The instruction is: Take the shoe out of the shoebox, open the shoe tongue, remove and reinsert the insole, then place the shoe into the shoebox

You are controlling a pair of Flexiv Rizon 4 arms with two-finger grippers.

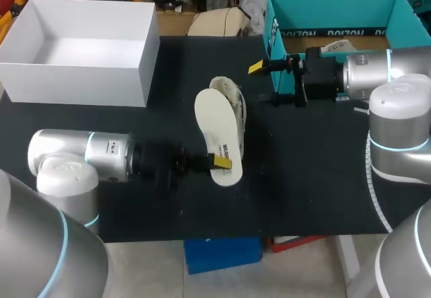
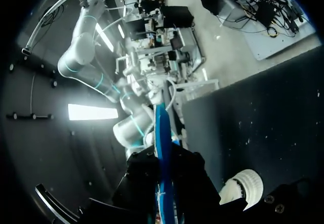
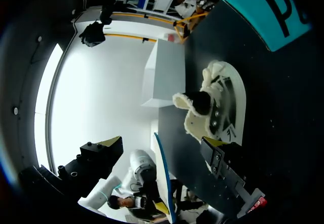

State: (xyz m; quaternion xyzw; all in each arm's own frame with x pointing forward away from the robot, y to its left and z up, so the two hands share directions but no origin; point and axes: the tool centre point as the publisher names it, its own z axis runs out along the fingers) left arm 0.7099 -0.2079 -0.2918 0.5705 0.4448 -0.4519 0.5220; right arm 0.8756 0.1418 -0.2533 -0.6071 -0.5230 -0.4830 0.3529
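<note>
Insole (image 1: 214, 126) is out, clamped in our left claw (image 1: 219, 161); reinserting needs our right claw (image 1: 267, 83), fingers apart, steadying the shoe (image 1: 235, 101) beside it.

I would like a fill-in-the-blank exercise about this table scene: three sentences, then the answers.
1. The left gripper is shut on the flat white ___, beside the white fabric shoe.
2. The teal cardboard shoebox stands on the robot's ___ side.
3. The right gripper, near that shoebox, is ___ and holds nothing.

Answers: insole; right; open.
</note>
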